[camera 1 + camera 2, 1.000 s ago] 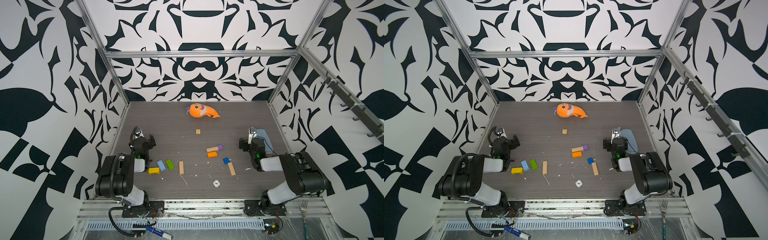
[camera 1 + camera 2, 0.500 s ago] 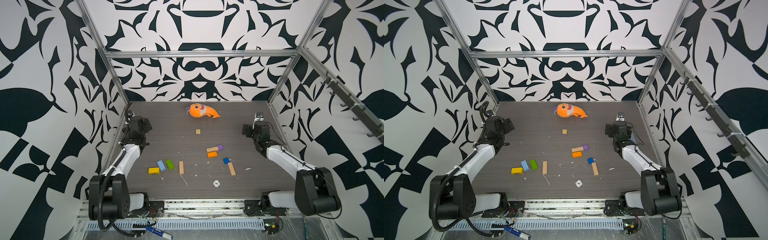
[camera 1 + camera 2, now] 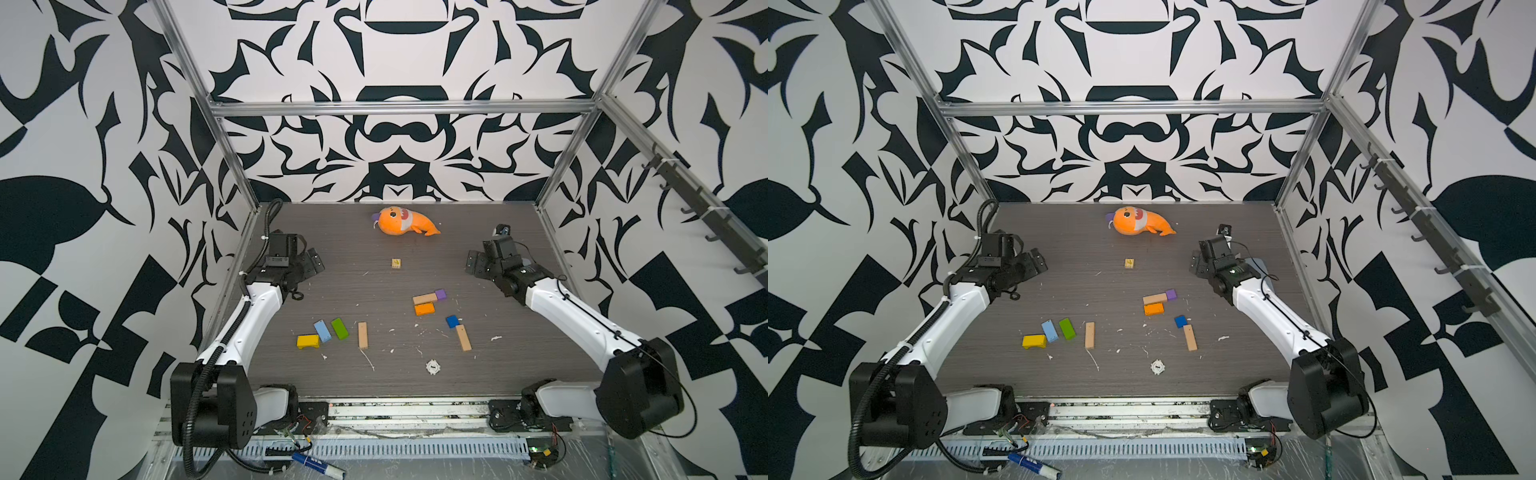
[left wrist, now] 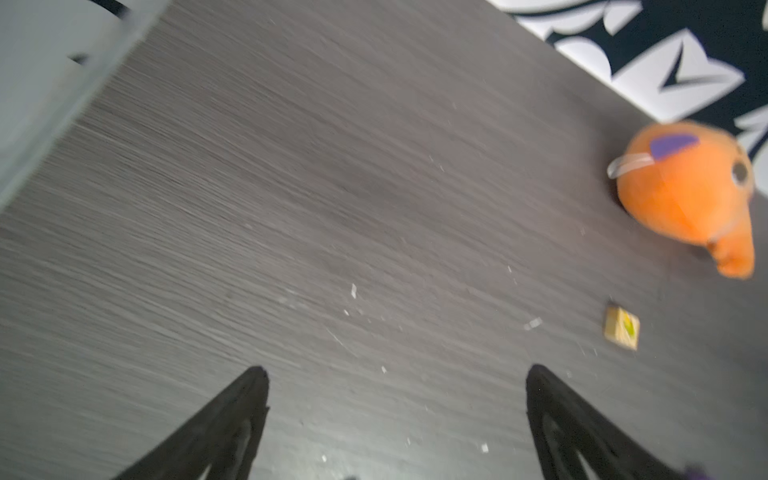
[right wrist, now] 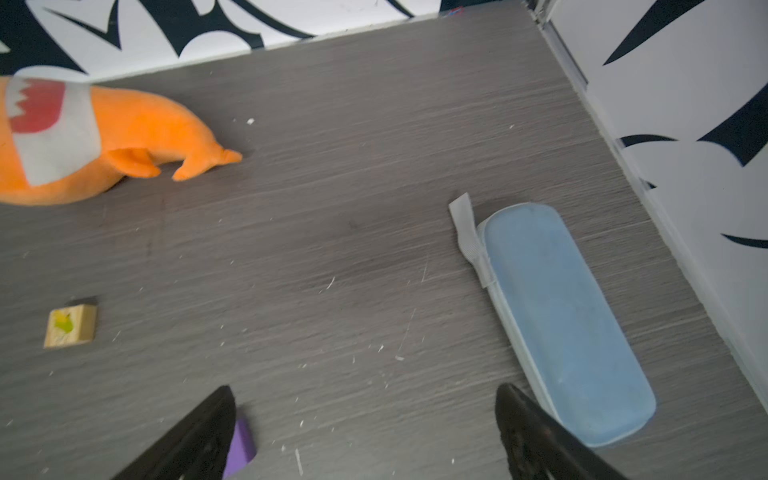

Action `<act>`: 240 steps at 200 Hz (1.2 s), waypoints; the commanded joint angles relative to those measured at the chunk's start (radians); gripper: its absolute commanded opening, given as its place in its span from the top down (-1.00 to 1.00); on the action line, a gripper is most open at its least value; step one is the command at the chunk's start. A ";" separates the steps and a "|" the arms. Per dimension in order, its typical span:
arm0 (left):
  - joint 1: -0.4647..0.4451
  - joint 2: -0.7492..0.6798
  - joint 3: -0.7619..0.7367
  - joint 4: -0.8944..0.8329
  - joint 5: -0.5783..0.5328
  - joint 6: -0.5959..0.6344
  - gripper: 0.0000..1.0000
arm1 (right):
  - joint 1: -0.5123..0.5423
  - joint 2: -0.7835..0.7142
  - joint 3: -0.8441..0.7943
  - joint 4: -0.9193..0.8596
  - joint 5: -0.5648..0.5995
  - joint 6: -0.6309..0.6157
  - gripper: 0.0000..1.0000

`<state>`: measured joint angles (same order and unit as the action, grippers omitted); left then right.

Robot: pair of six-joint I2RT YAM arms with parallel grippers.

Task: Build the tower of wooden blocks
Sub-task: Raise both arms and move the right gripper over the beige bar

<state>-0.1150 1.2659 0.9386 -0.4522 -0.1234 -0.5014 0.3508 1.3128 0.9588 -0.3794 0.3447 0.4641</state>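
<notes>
Grippers [image 3: 314, 262] [image 3: 472, 264] now farther out, beyond blocks [image 3: 424, 309].

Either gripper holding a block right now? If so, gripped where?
Nothing is held. The left gripper and the right gripper are both open and empty above the table. The wood blocks lie loose on it.

No legible text, brand or number can be read in any view. A yellow-green painted mark is borne by the small tan cube [image 5: 70, 326] at the lower left of the right wrist view, but no letter can be made out in it. A dark mark is carried by the white disc [image 3: 432, 367] in the lower middle of both top views, too small to be read. The blue pen's [image 3: 318, 461] label at the bottom edge is blurred.
</notes>
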 commanded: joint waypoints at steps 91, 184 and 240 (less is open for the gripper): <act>-0.077 -0.147 -0.030 -0.142 0.217 -0.088 -0.99 | 0.159 0.037 0.087 -0.099 -0.121 0.024 -0.90; -0.077 -0.164 -0.048 -0.121 0.246 -0.117 -0.99 | 0.282 0.255 0.221 -0.121 -0.246 0.007 -0.94; -0.077 -0.170 -0.049 -0.119 0.249 -0.127 -0.99 | 0.308 0.328 0.229 -0.101 -0.292 0.072 -0.88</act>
<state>-0.1902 1.1072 0.9035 -0.5644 0.1135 -0.6079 0.6506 1.6436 1.1519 -0.4747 0.0708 0.4950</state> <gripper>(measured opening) 0.994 0.946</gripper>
